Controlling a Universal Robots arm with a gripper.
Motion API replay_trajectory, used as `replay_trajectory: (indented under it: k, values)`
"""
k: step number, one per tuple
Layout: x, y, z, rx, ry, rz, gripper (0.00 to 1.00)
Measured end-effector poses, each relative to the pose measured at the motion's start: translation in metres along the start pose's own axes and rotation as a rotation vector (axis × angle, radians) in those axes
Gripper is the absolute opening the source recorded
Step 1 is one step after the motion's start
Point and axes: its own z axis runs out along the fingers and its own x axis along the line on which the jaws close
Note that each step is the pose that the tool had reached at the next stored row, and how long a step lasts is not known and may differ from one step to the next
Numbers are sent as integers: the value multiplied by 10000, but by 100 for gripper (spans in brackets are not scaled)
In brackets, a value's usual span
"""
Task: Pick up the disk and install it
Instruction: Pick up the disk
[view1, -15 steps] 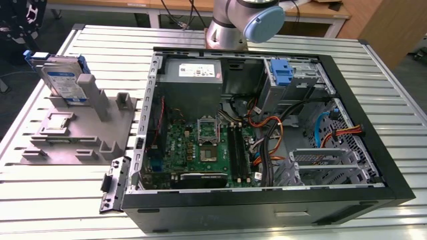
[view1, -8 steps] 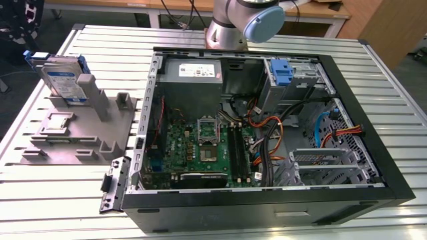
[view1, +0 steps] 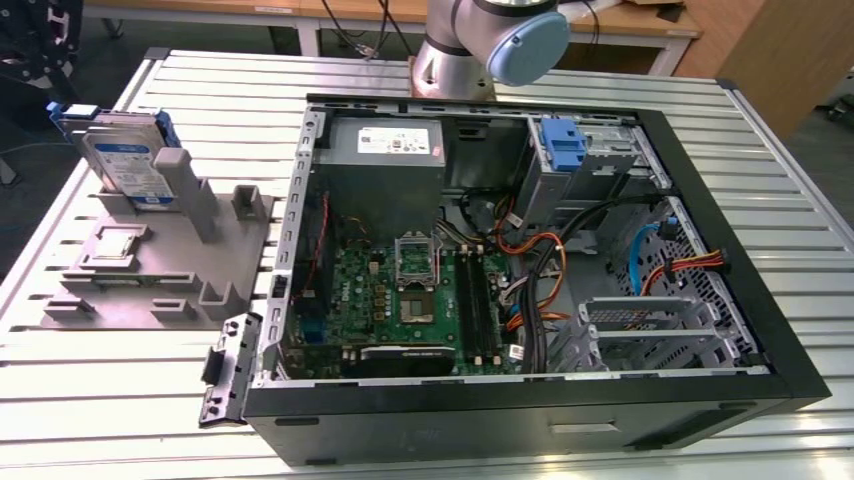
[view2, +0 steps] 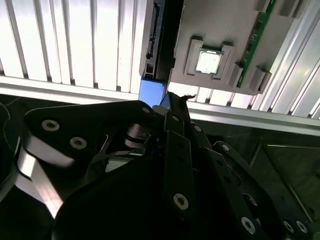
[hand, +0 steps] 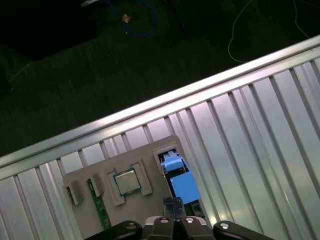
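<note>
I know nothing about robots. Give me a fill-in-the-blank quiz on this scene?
1. The disk stands in a grey holder at the exterior view's ____ of the computer case.
2. The bracket framing the disk is ____.
3. The circuit board inside the case is ____.
4. In the first wrist view the gripper is nearest to the ____.

Missing words: left; blue; green; disk.

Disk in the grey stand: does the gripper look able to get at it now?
Probably yes: in the first wrist view the gripper hangs right above the disk, at its blue-framed edge, with nothing between them.
</note>
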Motion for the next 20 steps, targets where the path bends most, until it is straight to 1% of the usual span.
replay_trajectory:
  k: [3,20]
  values:
    - [0,0,1,-3,17,-408,10]
    - [0,0,4,-31,150,-3491,10]
